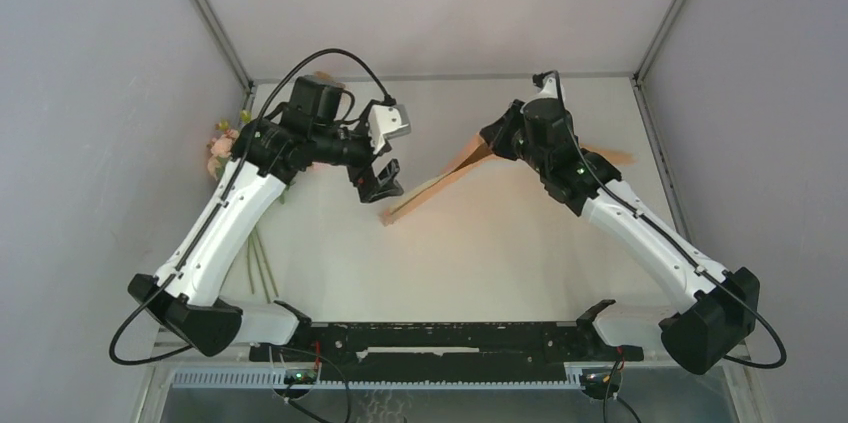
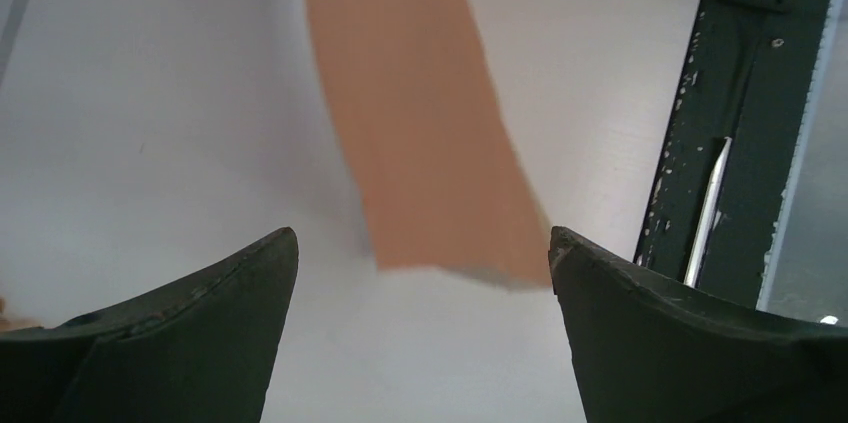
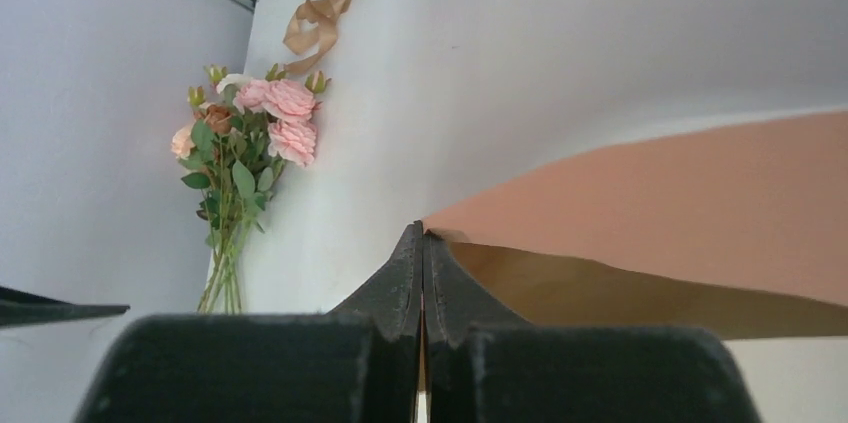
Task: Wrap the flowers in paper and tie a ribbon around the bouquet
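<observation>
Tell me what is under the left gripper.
Below the open left gripper are the end of the orange paper and the white table. What the paper covers cannot be seen.

One paper sheet [image 3: 700, 193], one flower bunch [image 3: 250, 133], one ribbon [image 3: 318, 8]

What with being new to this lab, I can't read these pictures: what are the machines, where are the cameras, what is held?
Two robot arms are bolted at the table's near edge. One picture looks down from above; the other two come from wrist cameras. On the table lie the flowers, the ribbon near the far corner, and the paper. The right end effector is shut on the paper's edge, holding it raised. The left end effector is open above the paper's low end, holding nothing.
</observation>
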`<state>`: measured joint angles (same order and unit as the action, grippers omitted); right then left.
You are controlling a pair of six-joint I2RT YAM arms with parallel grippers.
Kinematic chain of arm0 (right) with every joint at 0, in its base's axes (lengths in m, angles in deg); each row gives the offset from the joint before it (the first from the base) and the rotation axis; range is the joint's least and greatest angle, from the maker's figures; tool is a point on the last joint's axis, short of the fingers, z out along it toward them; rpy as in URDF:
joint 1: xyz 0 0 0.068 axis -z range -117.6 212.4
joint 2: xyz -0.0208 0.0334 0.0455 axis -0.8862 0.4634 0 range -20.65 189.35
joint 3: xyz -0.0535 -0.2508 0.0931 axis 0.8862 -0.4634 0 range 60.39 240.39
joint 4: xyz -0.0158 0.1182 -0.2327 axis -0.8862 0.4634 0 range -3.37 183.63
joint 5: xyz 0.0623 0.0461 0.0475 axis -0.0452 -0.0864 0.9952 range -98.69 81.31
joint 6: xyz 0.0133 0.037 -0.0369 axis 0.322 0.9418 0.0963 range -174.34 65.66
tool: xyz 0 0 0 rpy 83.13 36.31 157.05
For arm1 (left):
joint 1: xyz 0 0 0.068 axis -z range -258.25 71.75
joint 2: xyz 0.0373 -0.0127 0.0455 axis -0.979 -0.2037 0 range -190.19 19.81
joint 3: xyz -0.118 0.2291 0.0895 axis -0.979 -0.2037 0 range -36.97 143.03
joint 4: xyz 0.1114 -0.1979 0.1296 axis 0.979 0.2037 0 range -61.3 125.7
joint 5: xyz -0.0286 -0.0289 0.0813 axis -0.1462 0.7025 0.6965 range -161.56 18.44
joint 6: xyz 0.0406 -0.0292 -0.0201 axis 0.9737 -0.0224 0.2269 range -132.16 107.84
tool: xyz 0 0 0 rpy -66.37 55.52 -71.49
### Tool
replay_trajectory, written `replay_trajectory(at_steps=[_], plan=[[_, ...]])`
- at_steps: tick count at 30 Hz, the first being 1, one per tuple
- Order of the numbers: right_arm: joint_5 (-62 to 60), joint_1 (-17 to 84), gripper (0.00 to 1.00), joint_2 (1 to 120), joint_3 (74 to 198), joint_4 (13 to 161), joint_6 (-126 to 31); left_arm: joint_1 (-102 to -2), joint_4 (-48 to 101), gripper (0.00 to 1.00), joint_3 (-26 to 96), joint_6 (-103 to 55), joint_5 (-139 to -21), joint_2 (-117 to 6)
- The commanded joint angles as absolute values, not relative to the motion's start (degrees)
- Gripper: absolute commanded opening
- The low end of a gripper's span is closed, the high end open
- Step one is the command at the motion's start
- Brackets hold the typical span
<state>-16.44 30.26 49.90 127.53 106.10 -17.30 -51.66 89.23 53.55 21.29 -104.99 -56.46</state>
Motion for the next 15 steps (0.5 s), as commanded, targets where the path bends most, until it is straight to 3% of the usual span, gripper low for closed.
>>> replay_trajectory(at_steps=[1,6,15], plan=[[-17.7,28.5,0.00,49.7,128.8,100.9,-14.2,-45.8,83.6,1.00,56.8,17.1,-103.5,-58.2],[-17.3,27.9,0.00,49.2,128.8,102.3,-13.0,-42.5,81.4,1.00,59.9,18.5,-96.0,-63.6],[-18.3,26.0,0.00,49.8,128.8,100.0,-11.0,-36.9,81.2,1.00,64.2,16.3,-94.3,-66.8]])
